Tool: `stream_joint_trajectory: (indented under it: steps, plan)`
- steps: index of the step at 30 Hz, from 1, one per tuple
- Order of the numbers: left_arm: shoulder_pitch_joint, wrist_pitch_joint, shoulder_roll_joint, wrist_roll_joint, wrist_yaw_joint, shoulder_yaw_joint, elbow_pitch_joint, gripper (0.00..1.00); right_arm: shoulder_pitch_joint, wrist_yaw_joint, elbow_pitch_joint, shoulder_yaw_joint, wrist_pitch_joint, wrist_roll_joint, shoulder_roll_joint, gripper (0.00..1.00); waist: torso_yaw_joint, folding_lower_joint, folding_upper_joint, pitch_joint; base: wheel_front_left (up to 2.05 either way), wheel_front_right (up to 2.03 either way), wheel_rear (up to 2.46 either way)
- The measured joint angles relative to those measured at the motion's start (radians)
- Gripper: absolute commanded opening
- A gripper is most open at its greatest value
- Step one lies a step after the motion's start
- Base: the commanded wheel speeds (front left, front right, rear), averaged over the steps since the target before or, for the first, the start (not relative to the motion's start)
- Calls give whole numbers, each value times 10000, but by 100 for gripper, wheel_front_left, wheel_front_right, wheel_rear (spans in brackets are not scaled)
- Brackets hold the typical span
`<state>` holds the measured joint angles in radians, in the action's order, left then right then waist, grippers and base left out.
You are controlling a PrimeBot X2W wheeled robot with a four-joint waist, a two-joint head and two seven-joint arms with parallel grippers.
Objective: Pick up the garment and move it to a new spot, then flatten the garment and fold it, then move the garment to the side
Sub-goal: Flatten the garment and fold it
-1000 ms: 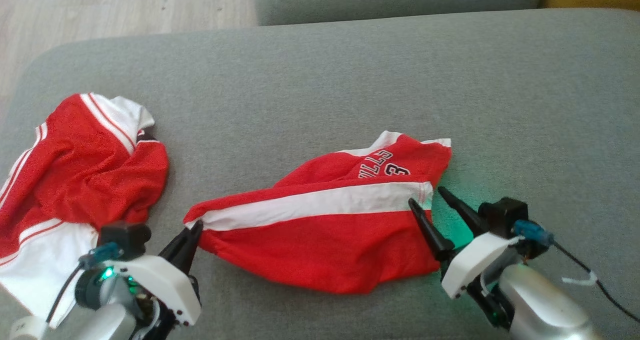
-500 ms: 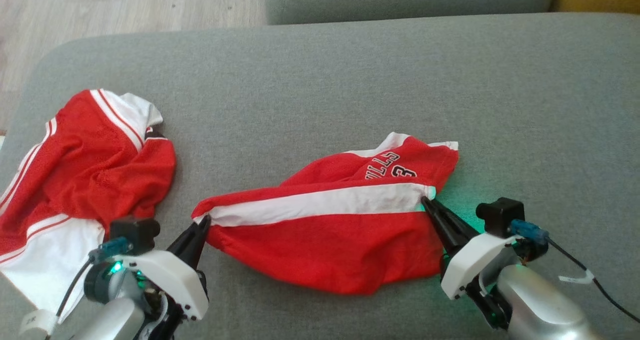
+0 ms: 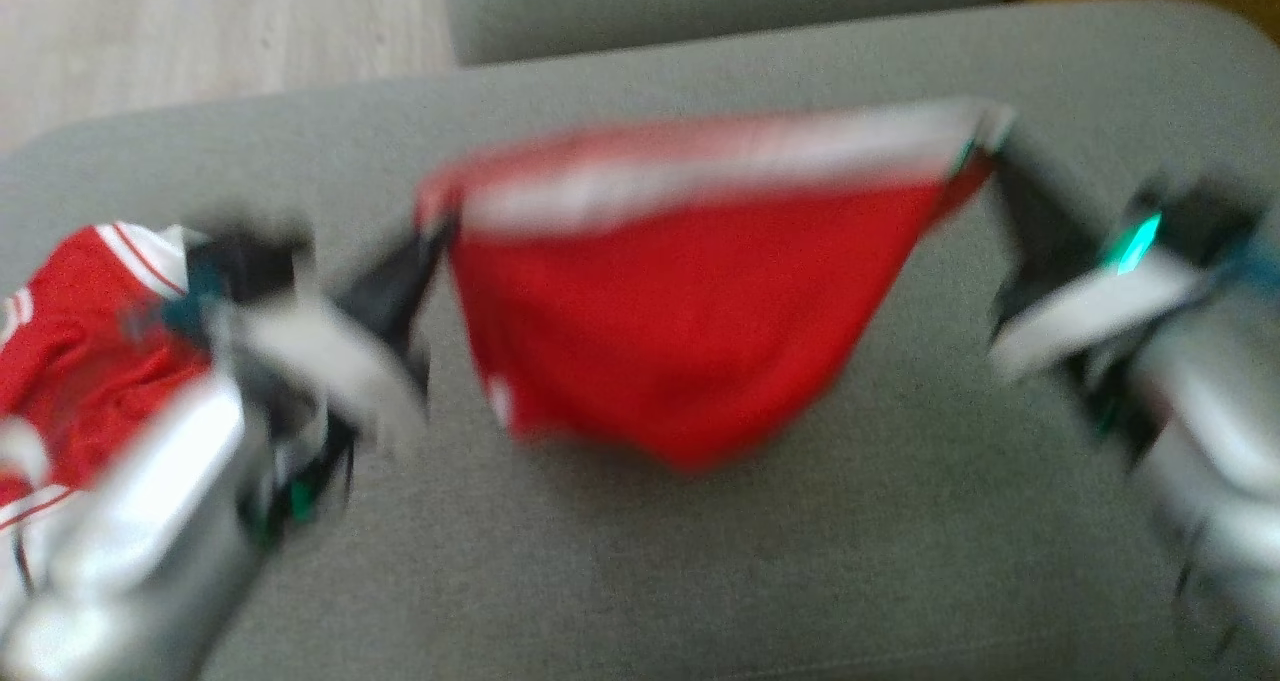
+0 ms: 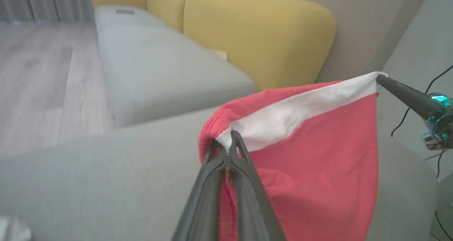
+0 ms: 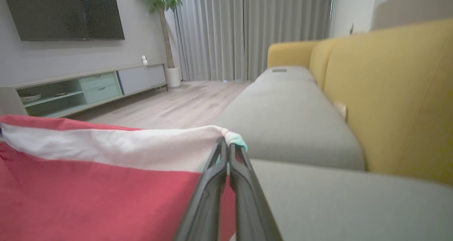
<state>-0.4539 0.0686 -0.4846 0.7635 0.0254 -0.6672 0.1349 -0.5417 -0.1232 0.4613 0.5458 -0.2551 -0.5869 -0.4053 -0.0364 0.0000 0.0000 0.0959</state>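
The garment (image 3: 690,331), red with a white band along its top edge, hangs stretched between my two grippers above the grey sofa cushion (image 3: 800,561); the head view is blurred by motion. My left gripper (image 3: 435,236) is shut on the garment's left end, with the fingertips pinching the white band (image 4: 230,136). On the right end my right gripper (image 3: 985,146) is shut too, its tips closed on the band's corner (image 5: 226,142). In the left wrist view the right gripper's fingers (image 4: 400,92) hold the far corner. The cloth (image 5: 88,184) sags in a red pouch below the band.
A second red and white garment (image 3: 70,361) lies crumpled at the cushion's left end, partly behind my left arm. Another grey cushion (image 3: 700,1) lies beyond, with yellow backrests (image 5: 389,92) on the right and wooden floor (image 3: 200,31) at the far left.
My right gripper closed on the garment's right corner. Both grippers then lifted the garment off the cushion and carried it farther away, stretched between them; the camera view also shifted.
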Motion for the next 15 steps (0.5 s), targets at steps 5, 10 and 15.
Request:
stream_joint_trajectory:
  steps: [5,10,15]
  plan:
    - [-2978,-94,688,-560,453,0,343,0,-2640,0,522,-418,0,351,-769,0,-200,0,0,614,0,0,0]
    - [-6509,640,2213,-1325,817,-167,1981,0,-6046,0,1478,-698,75,819,-1664,0,-426,1,0,1677,0,0,0]
    - [-9125,1841,3181,-2038,955,105,3908,0,-7991,0,1661,-940,25,1517,-1810,0,-818,2,0,2822,0,0,0]
